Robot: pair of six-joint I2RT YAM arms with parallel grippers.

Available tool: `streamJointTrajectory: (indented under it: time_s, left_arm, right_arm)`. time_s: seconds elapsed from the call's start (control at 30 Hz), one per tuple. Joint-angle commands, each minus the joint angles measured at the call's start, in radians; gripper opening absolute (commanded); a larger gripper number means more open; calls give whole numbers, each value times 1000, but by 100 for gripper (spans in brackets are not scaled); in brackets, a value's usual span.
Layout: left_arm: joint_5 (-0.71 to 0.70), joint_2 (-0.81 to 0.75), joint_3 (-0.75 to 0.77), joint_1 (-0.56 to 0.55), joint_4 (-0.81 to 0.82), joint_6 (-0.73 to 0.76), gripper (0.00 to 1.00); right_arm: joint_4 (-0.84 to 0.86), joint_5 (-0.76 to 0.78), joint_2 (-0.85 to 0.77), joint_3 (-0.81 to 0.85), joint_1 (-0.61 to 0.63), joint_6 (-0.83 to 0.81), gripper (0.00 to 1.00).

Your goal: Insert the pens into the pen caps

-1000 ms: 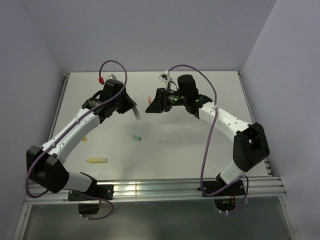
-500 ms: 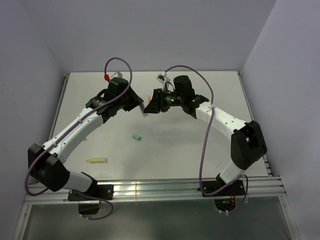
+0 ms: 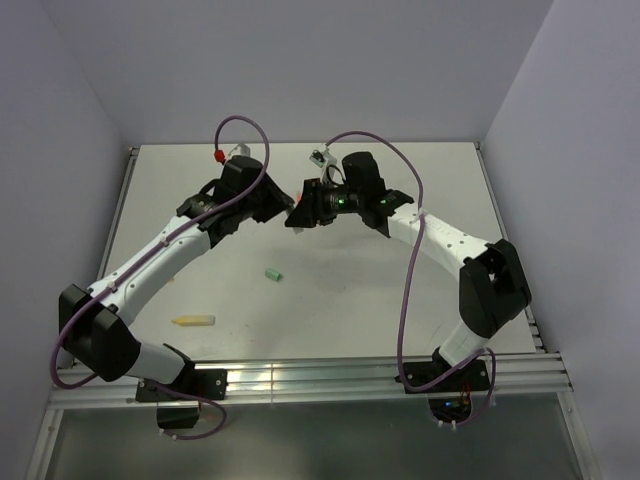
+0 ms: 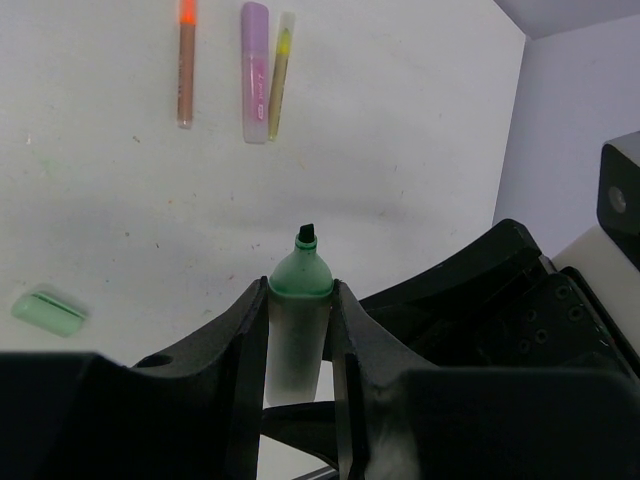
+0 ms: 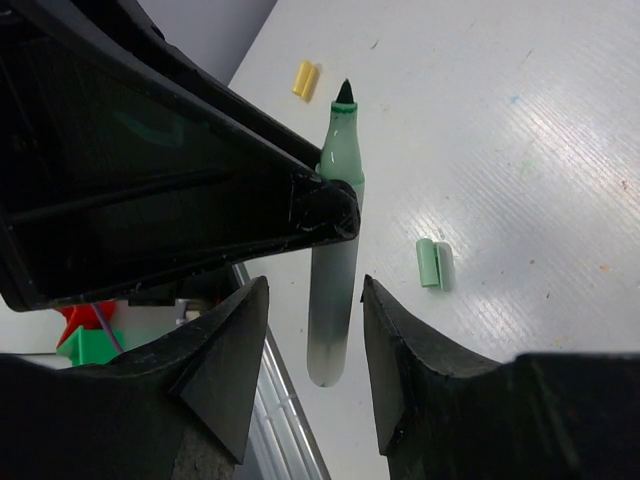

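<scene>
Pinches mint green pen (image 4: 300, 275) in left gripper (image 4: 298, 315), nib outward. Spreads right gripper (image 5: 315, 290) wide around the pen's rear end, fingers clear of it. Stretches left arm (image 3: 150, 265) and right arm (image 3: 440, 235) inward, wrists nose to nose near the counter's (image 3: 400, 290) far edge. Mid-counter, left of centre: green pen cap (image 3: 273, 274).

robot lab test cell, not a home or shop. bare white table (image 3: 350, 300) boxed in by plain lilac walls (image 3: 300, 70) beyond and to either side of the left pincer (image 4: 300, 290) and right pincer (image 5: 312, 285). aluminium rail (image 3: 320, 375) behind them holds both arm bases. purple cables (image 3: 409, 305) loop off the arms. props: green pen (image 4: 298, 330) clamped in left pincer, pens (image 4: 255, 70) lying beyond it, green cap (image 4: 48, 312) off to its left.
</scene>
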Motion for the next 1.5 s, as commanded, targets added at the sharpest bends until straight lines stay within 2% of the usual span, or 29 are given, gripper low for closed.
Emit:
streamJointTrajectory:
  time_s: [0.0, 0.2, 0.5, 0.53, 0.6, 0.63, 0.7, 0.73, 0.77, 0.83, 0.87, 0.97, 1.07, 1.27, 1.47]
  left_arm:
    - [0, 9, 43, -15, 42, -13, 0]
    - [8, 9, 34, -24, 61, -29, 0]
    - [6, -3, 23, -34, 77, -38, 0]
    - [9, -3, 24, -34, 74, -36, 0]
    - [12, 1, 27, -37, 70, -35, 0]
    - [15, -2, 23, -37, 76, -33, 0]
    - [25, -6, 12, -37, 82, -27, 1]
    - [22, -16, 7, -38, 90, -26, 4]
    - [17, -22, 3, -37, 90, -23, 16]
    - [-4, -43, -9, -38, 90, -19, 25]
    - [-15, -49, -9, -37, 87, -12, 34]
    - [-57, -74, 4, -34, 64, 5, 46]
    - [-95, -92, 30, -34, 16, 14, 52]
    - [-213, -141, 34, -34, -88, -55, 60]
    - [-294, -163, -57, -31, -214, -225, 54]
  right_arm:
    - [14, 14, 8, 46, 7, -13, 50]
    - [11, 30, 11, 43, 7, -13, 46]
    - [-11, 53, 21, 51, 7, -17, 31]
    - [-15, 57, 21, 51, 7, -19, 21]
    - [-20, 65, 16, 52, 7, -19, 10]
    - [-22, 77, 13, 52, 7, -20, 0]
    - [-28, 90, 2, 49, 7, -25, 0]
    - [-29, 100, -1, 48, 7, -27, 0]
    - [-34, 106, -10, 48, 7, -31, 0]
    - [-43, 120, -16, 46, 6, -34, 0]
    - [-45, 120, -24, 46, 4, -36, 0]
    - [-46, 119, -30, 39, -2, -33, 0]
    - [-42, 120, -39, 29, -11, -30, 0]
    - [-72, 155, -65, 7, -35, -20, 0]
    - [-95, 217, -166, -73, -91, -17, 0]
